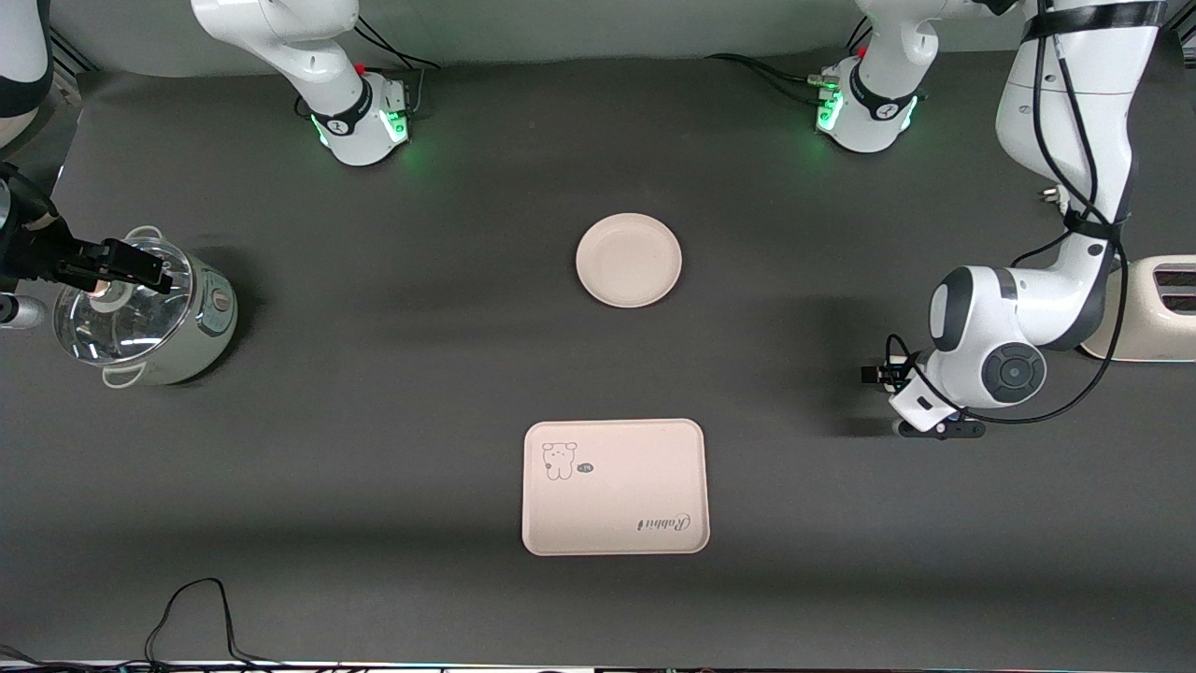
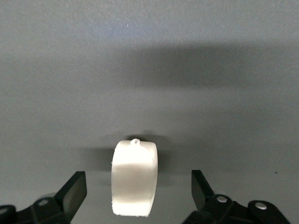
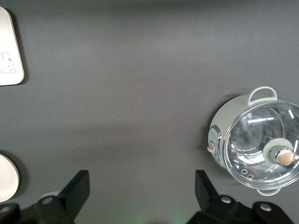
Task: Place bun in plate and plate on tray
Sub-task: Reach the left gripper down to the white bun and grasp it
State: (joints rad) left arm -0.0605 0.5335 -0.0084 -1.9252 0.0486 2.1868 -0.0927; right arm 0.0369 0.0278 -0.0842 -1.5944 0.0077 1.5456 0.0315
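Observation:
The off-white bun lies on the dark table and sits between the open fingers of my left gripper, apart from both. In the front view my left gripper is down at the table toward the left arm's end, and its hand hides the bun. The empty round cream plate lies mid-table. The cream rectangular tray lies nearer the front camera than the plate and is empty. My right gripper is open and empty, held up over the pot area; it also shows in the right wrist view.
A pale green pot with a glass lid stands toward the right arm's end. A cream toaster stands at the left arm's end. Cables lie at the table's front edge. The right wrist view shows the tray's corner and the plate's edge.

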